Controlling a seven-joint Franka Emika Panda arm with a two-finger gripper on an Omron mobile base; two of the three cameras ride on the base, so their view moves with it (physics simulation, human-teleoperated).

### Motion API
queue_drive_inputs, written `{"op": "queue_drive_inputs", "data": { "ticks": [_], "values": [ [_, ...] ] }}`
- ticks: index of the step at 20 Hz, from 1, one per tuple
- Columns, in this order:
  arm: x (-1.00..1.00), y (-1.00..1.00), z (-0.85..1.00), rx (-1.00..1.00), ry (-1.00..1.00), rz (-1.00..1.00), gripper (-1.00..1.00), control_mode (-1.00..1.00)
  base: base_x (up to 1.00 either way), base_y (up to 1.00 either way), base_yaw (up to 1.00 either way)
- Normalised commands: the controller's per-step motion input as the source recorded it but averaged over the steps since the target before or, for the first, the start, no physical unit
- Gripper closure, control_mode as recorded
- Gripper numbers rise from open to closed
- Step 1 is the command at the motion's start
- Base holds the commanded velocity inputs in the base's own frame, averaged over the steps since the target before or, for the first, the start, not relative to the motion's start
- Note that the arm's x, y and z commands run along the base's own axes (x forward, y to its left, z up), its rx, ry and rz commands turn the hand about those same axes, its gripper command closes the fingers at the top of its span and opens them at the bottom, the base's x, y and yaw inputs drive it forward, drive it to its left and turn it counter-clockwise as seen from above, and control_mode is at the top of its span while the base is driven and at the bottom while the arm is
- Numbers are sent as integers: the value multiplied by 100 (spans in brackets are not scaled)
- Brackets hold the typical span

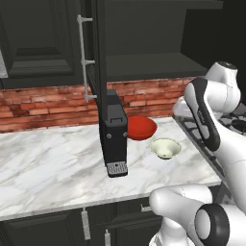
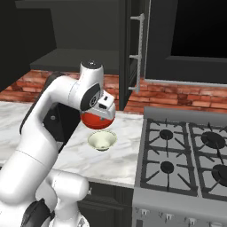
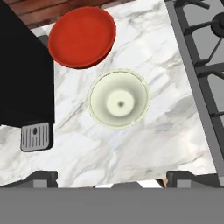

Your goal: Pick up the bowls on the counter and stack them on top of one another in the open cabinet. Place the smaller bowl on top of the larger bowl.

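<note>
The wide red bowl (image 1: 141, 128) sits on the marble counter (image 1: 48, 163) near the brick wall. The smaller cream-white bowl (image 1: 166, 148) stands just in front of it, a little apart. Seen from the hand, the cream bowl (image 3: 119, 103) lies near the centre and the red bowl (image 3: 82, 37) beyond it. My gripper (image 3: 113, 178) hovers above the counter near the cream bowl, open, its fingertips (image 3: 43, 177) far apart with nothing between them. From the right base, my wrist covers part of the red bowl (image 2: 94, 120), and the cream bowl (image 2: 102, 140) is below it. The open cabinet (image 1: 144, 65) shows a dark shelf above.
A tall black appliance (image 1: 114, 134) stands on the counter just left of the bowls. The cabinet door with its silver bar handle (image 1: 85, 62) juts out above it. A gas stovetop (image 2: 186, 155) borders the counter on the right.
</note>
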Motion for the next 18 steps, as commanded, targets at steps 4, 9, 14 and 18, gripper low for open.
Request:
{"op": "queue_drive_inputs", "data": {
  "ticks": [4, 9, 14, 18],
  "values": [
    [-1, 0, -25, 2, 0, -5, -100, -100, 0, 0, 0],
    [0, 0, -31, 1, -1, -3, -100, -100, 0, 0, 0],
    [-4, -7, -36, -1, -4, -5, -100, -100, 0, 0, 0],
    [0, -22, -38, -1, -2, -14, -100, -100, 0, 0, 0]
  ]
}}
